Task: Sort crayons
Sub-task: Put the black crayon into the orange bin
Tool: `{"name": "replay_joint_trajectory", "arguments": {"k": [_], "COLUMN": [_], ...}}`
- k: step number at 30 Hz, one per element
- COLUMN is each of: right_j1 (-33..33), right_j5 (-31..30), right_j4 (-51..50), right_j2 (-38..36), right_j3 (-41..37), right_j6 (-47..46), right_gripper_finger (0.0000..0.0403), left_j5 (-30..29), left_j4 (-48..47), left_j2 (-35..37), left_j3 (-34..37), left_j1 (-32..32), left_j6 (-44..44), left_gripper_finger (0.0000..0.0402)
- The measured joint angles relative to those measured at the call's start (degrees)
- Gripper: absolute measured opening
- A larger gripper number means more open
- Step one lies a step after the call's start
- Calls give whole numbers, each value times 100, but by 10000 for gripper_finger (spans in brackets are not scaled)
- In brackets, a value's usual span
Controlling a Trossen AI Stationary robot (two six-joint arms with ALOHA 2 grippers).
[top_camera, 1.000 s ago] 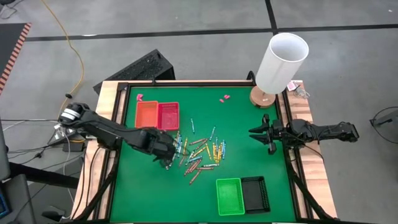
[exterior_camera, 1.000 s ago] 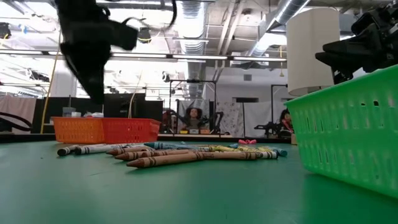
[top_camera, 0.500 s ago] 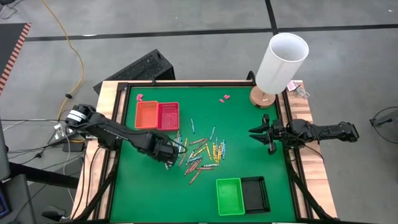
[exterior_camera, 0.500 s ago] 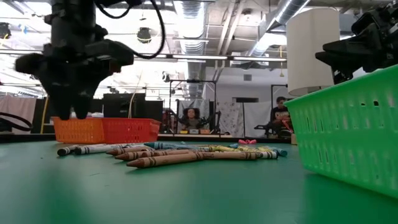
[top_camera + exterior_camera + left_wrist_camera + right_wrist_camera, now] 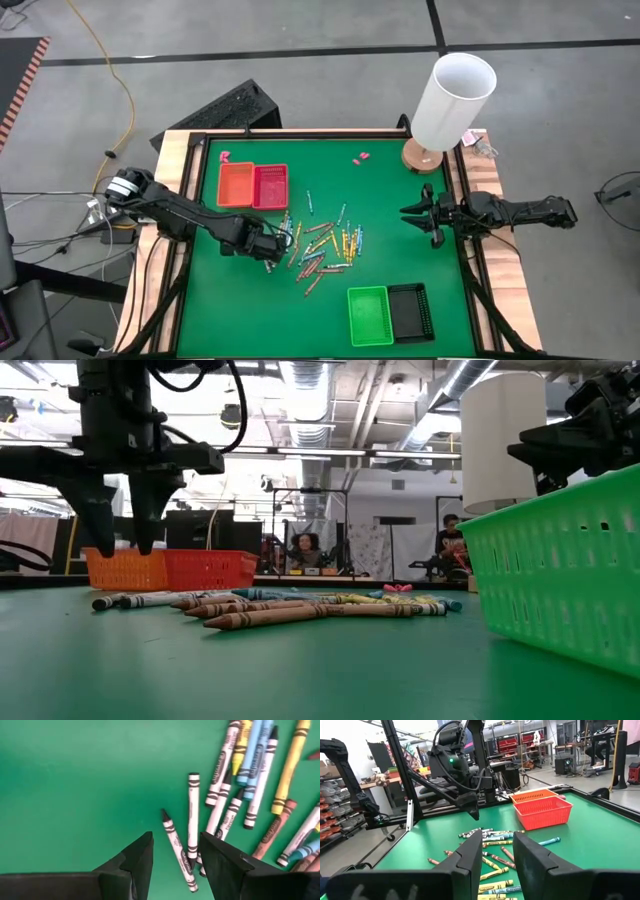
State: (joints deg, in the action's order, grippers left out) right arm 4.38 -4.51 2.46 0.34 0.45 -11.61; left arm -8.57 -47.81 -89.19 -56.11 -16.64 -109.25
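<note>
High view: left gripper [image 5: 270,247] spread over grey paper-wrapped crayons [image 5: 191,833] at pile edge; right gripper [image 5: 417,213] spread, well apart.

We see bright, even light from the ceiling lamps [image 5: 300,375] in the low view. The green table [image 5: 240,300] looks flat, with only soft shadows. Close to the low camera, the green basket [image 5: 560,575] is blurry. Behind the lamps, the room glows washed-out white.

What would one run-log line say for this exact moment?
left end effector: open above grey crayons | right end effector: open, waiting at table edge | trays: no crayons seen inside
</note>
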Motion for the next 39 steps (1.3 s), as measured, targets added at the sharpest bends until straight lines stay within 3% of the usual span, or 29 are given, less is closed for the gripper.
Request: {"name": "replay_joint_trajectory", "arguments": {"k": [4,12,30,34,39], "right_j1": [0,0,0,0,0], "right_j5": [8,6,4,4,4], "right_j4": [-4,-11,-24,-24,-27], "right_j2": [2,2,1,-1,1], "right_j3": [0,0,0,0,0], "right_j6": [1,1,1,1,1], "right_gripper_finger": [123,123,123,123,123], "left_j5": [42,92,401,381,333], "left_j4": [26,907,1646,1648,1642], "left_j2": [0,0,11,11,11], "left_j3": [139,449,1008,1026,1026], "left_j1": [-77,-72,-72,-72,-62], "left_j6": [-518,-559,-1206,-1326,-1324], "left_gripper_finger": [149,149,147,132,82]}}
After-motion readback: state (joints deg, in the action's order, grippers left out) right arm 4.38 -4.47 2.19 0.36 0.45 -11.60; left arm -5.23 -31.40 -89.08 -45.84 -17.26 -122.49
